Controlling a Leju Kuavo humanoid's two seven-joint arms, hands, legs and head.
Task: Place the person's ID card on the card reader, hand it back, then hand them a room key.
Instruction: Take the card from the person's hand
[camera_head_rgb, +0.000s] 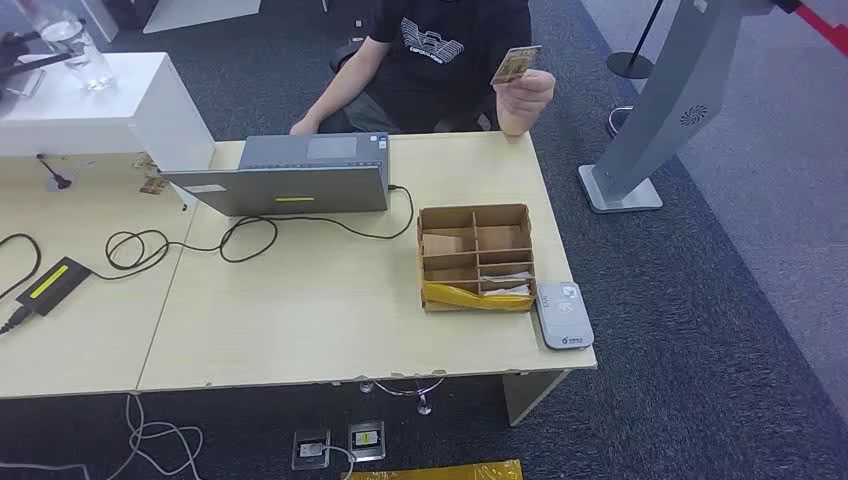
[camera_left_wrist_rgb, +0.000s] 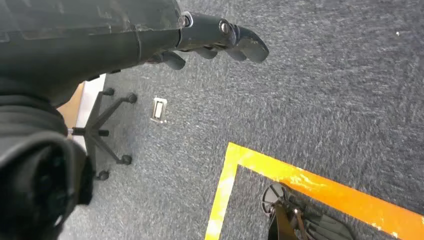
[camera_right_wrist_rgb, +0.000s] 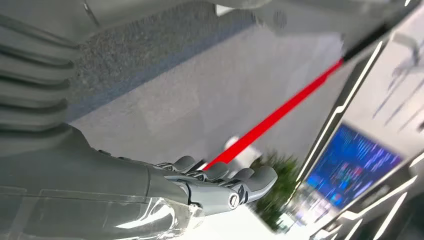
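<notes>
A person in a black shirt sits behind the desk and holds up an ID card (camera_head_rgb: 516, 64) in one raised hand (camera_head_rgb: 525, 95). The grey card reader (camera_head_rgb: 563, 315) lies at the desk's right front corner, beside a cardboard divider box (camera_head_rgb: 475, 257) with cards in its compartments. My left hand (camera_left_wrist_rgb: 215, 40) hangs over the carpet with its fingers stretched out and nothing in it. My right hand (camera_right_wrist_rgb: 220, 185) is lifted in the air, fingers extended, holding nothing.
An open grey laptop (camera_head_rgb: 290, 175) stands mid-desk with black cables (camera_head_rgb: 180, 240) trailing left to a black device (camera_head_rgb: 52, 285). A white cabinet (camera_head_rgb: 90, 105) with a glass sits at the back left. A grey kiosk base (camera_head_rgb: 620, 185) stands right of the desk. An office chair base (camera_left_wrist_rgb: 102, 132) is on the carpet.
</notes>
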